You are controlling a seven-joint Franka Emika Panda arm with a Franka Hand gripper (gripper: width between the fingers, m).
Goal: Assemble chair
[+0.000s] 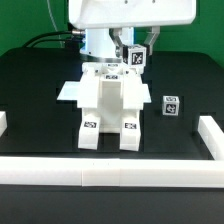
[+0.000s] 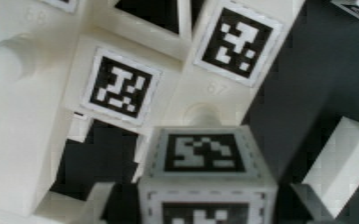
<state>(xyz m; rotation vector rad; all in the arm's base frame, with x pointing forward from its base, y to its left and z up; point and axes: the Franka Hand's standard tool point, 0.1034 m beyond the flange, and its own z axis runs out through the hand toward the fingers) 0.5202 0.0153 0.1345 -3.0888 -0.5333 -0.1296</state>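
Note:
The partly built chair [image 1: 109,100], made of white blocky pieces with black-and-white tags, stands in the middle of the black table. My gripper [image 1: 133,45] hangs behind it toward the exterior view's right, shut on a small white tagged cube [image 1: 136,59] held off the table. In the wrist view the cube [image 2: 202,152] sits between my fingers [image 2: 91,197], in the gripper [image 2: 202,208]. Past it lie the chair's tagged faces [image 2: 123,86]. The contact of finger and cube is dark and hard to make out.
A small tagged white block [image 1: 171,106] rests on the table at the exterior view's right of the chair. White border rails run along the front [image 1: 110,170] and both sides [image 1: 209,129]. A flat white sheet [image 1: 70,92] lies by the chair's left side.

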